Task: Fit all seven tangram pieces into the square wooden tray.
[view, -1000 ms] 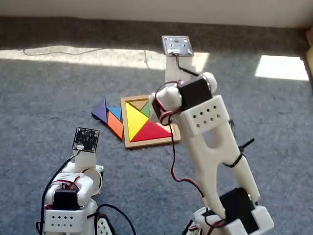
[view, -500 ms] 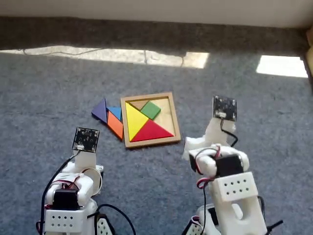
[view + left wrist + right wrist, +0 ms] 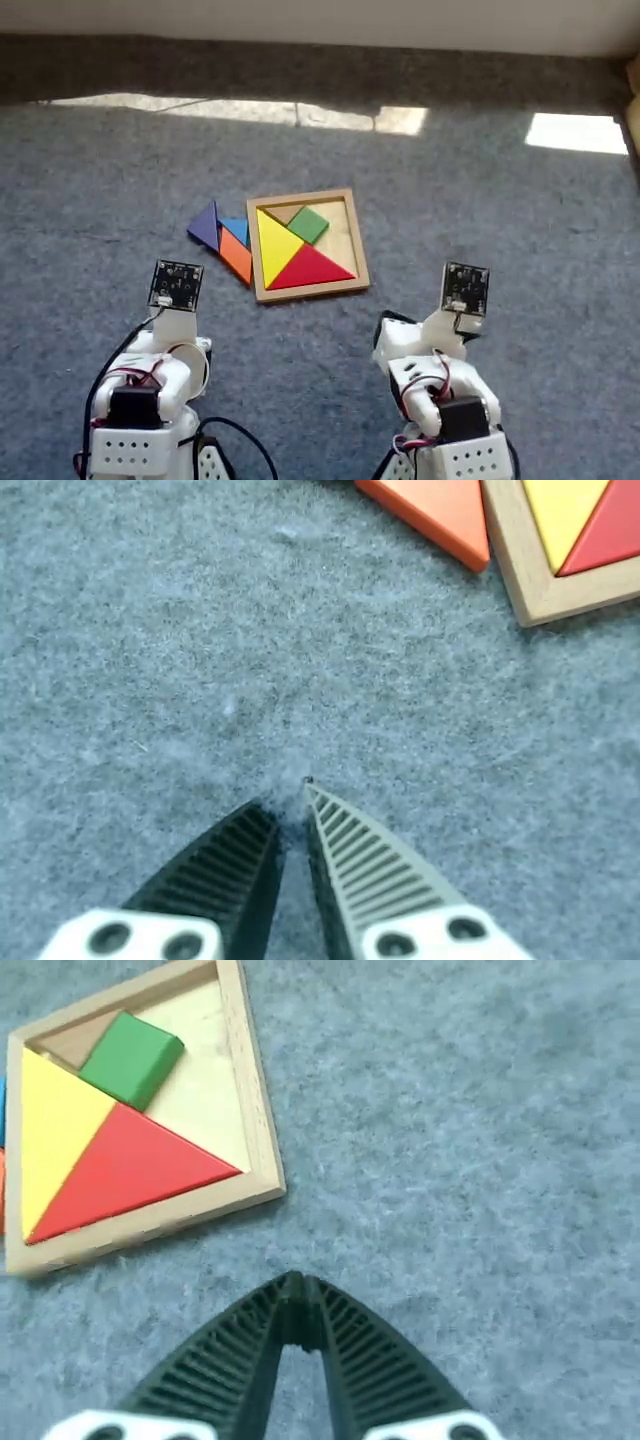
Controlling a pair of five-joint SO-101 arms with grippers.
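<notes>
Left gripper: fingers pressed almost together, a thin slit between the ribbed pads, nothing held. It hangs low over bare grey carpet on the worktop. Past the tips lies an orange piece, flat on the carpet just beside the tray's outer edge.

Right gripper: tips closed against each other, nothing between them. It sits over carpet just short of the near edge of the square wooden tray.

High view: both arms are folded back at the near edge, left arm and right arm, each well apart from the tray.

Tray contents:
- yellow triangle, large, along the side toward the left arm
- red triangle, large, along the near side, a short edge against the yellow one
- green square, turned diagonal to the rim, one corner meeting the yellow and red triangles
- brown piece, in the far corner, beside the green square (shape not fully readable)

The rest of the tray floor, toward the right arm's side, is bare wood.

Outside the tray, on the left arm's side: a blue piece touching the orange piece, and a purple triangle next to the blue, farthest from the tray.
</notes>
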